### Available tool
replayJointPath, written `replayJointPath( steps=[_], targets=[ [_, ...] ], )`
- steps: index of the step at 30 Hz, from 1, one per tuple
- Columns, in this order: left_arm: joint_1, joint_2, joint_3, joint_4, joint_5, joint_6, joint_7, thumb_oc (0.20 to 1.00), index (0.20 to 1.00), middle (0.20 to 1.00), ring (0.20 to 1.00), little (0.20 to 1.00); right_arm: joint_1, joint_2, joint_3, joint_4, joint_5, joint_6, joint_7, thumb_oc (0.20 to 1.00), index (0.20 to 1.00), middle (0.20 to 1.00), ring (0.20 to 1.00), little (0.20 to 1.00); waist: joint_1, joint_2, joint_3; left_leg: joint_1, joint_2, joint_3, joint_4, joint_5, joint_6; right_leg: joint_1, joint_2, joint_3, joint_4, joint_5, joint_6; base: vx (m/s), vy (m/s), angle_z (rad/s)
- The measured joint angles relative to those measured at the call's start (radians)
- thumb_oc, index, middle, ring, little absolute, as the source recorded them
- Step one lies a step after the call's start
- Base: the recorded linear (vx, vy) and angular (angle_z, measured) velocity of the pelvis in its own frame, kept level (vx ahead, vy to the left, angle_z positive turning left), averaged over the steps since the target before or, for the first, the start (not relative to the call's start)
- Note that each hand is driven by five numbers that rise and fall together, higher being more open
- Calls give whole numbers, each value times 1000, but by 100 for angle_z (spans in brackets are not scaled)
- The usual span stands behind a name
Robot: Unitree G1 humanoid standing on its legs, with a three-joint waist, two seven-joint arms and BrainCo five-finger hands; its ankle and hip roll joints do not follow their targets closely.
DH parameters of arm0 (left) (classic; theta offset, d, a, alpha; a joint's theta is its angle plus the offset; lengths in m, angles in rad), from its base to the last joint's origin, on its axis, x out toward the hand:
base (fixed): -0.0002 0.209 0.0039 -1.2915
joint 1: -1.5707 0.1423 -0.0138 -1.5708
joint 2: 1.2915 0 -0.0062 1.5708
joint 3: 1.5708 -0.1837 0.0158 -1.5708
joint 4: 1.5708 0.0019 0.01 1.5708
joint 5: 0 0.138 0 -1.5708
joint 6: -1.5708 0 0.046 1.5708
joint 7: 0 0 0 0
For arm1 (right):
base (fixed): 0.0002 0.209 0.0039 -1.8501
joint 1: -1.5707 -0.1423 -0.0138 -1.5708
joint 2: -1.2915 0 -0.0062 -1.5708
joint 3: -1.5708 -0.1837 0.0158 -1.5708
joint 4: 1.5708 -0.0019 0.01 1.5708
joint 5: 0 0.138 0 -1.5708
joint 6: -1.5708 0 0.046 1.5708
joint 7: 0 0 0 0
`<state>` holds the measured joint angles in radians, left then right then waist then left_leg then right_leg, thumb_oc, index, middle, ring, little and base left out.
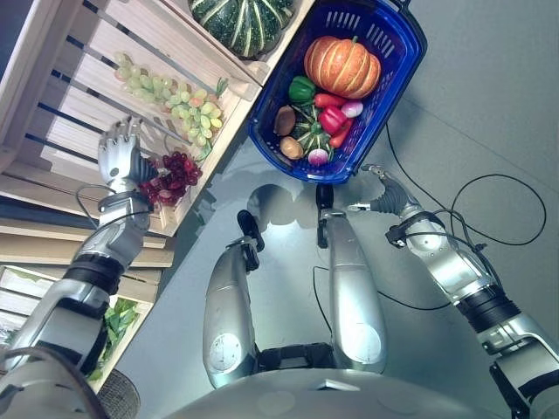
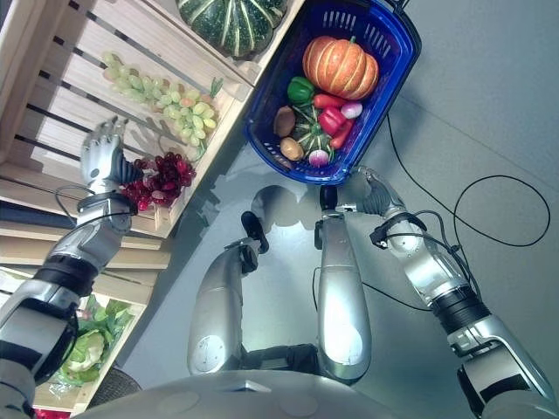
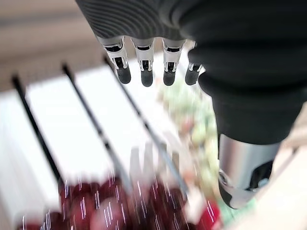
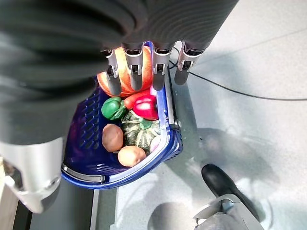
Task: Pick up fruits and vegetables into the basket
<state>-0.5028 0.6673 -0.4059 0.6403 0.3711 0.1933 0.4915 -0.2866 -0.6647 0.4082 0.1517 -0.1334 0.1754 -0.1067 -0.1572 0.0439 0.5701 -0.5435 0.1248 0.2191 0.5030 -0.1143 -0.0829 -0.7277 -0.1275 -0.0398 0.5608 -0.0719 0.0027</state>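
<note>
A blue basket (image 1: 397, 63) stands on the grey floor. It holds an orange pumpkin (image 1: 342, 65), a green pepper (image 1: 302, 89), red peppers (image 1: 332, 118), a potato (image 1: 285, 120) and a small striped squash (image 4: 136, 132). My right hand (image 1: 377, 177) hovers by the basket's near corner, its fingers (image 4: 135, 72) straight and empty. In the wooden crate (image 1: 61, 83) lie red grapes (image 1: 172, 175) and green grapes (image 1: 175, 96). My left hand (image 1: 120, 157) is open just beside the red grapes (image 3: 110, 211), fingers (image 3: 146, 72) pointing over the slats, holding nothing.
A big dark green striped pumpkin (image 1: 243, 22) sits in the neighbouring crate beside the basket. Leafy greens (image 2: 83, 345) lie in a lower crate under my left arm. Grey floor (image 1: 489, 105) spreads to the right of the basket.
</note>
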Motion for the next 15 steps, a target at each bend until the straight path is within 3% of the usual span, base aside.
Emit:
replayJointPath(
  steps=[7, 15],
  targets=[
    [-40, -26, -21, 93, -3, 6, -10, 1000, 1000, 1000, 1000, 1000, 0, -1, -3, 6, 16, 0, 2, 1000, 1000, 1000, 1000, 1000, -15, 0, 0, -37, -1, 16, 0, 0, 0, -54, 0, 13, 15, 0, 0, 2, 37, -4],
    [-106, -27, -23, 203, -26, 59, -21, 1000, 1000, 1000, 1000, 1000, 4, -23, -14, 7, 38, -13, -5, 1000, 1000, 1000, 1000, 1000, -40, 0, 0, -87, 3, 23, 16, -4, 2, -105, 2, 21, 23, 0, 1, 0, 1, -1]
  ],
)
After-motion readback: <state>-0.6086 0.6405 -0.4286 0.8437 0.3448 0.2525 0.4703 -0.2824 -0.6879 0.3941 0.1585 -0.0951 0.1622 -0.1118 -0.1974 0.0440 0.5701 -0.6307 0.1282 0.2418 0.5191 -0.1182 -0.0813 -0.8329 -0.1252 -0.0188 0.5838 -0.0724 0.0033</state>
